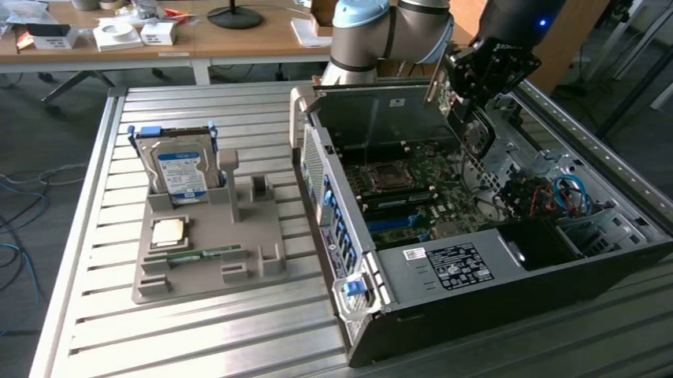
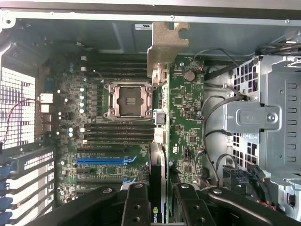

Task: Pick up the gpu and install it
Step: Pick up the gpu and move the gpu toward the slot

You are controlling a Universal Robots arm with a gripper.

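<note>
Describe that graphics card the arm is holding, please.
The gpu is a thin flat card, dark along the edge facing the wrist camera, with a small logo there and a silver metal bracket at its far end. The gripper clamps it between two black fingers, holding it on edge over the motherboard of the open computer case. Nothing else appears to touch it.

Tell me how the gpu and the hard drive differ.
Place: the gpu is gripped by the end effector over the open case; the hard drive stands in the grey holder on the table. Look: the gpu is a thin dark board with a metal bracket; the hard drive is a thicker silver block, blue-and-white labelled. Both stand on edge.
</note>
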